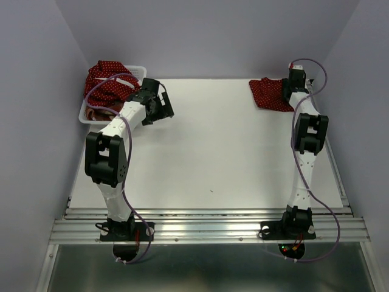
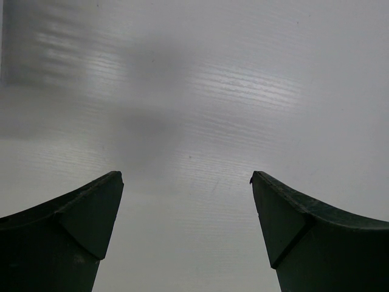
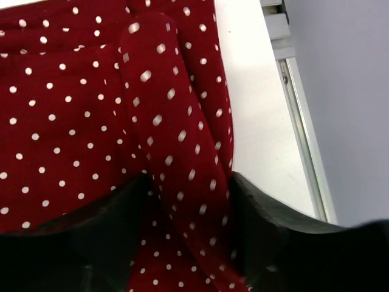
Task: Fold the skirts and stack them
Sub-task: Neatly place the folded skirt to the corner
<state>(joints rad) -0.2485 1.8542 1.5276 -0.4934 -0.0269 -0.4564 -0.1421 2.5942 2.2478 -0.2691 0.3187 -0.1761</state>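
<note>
The polka-dot skirt (image 3: 61,121) forms a soft rounded ridge inside the right pincer (image 3: 189,179).

The right arm (image 1: 310,134) hides the right-hand part of the polka-dot skirt (image 1: 264,94) lying beneath it.

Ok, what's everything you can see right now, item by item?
skirt on the table: one, dark red with white dots, far right corner, under the right hand.
skirt in the basket: one showing, dark red with white dots, heaped up; a brownish cloth shows beneath it.
basket: one, white, far left corner of the table.
table: one, white.
left hand: one, dark fingers, open, above bare table beside the basket.
right hand: one, dark fingers, over the skirt on the table, with a ridge of its cloth between the fingers.
</note>
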